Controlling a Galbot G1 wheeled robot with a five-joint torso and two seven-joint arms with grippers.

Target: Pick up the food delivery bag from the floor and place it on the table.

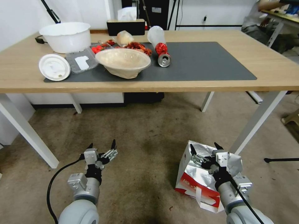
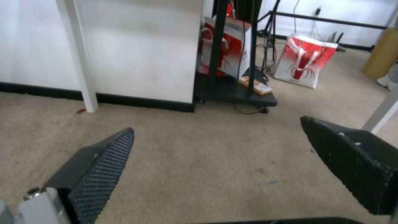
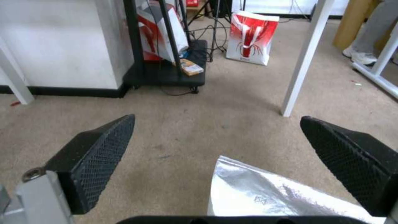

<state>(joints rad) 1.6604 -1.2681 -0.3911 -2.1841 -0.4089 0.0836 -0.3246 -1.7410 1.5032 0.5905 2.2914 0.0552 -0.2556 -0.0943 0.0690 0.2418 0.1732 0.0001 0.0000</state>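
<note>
Our right gripper [image 1: 204, 148] hangs with fingers spread wide over the foil-lined mouth of the food delivery bag [image 1: 194, 179], which stands on the floor [image 1: 146, 137] near the table [image 1: 274, 77] leg, mouth up and tipped toward the table; our arm hides part of its near right side. Our left gripper [image 1: 102, 145], equally wide and holding nothing, hovers over bare carpet. On the table, a white tub [image 1: 66, 36] and a shallow bowl [image 1: 122, 62] sit toward the left end, their contents hard to make out.
</note>
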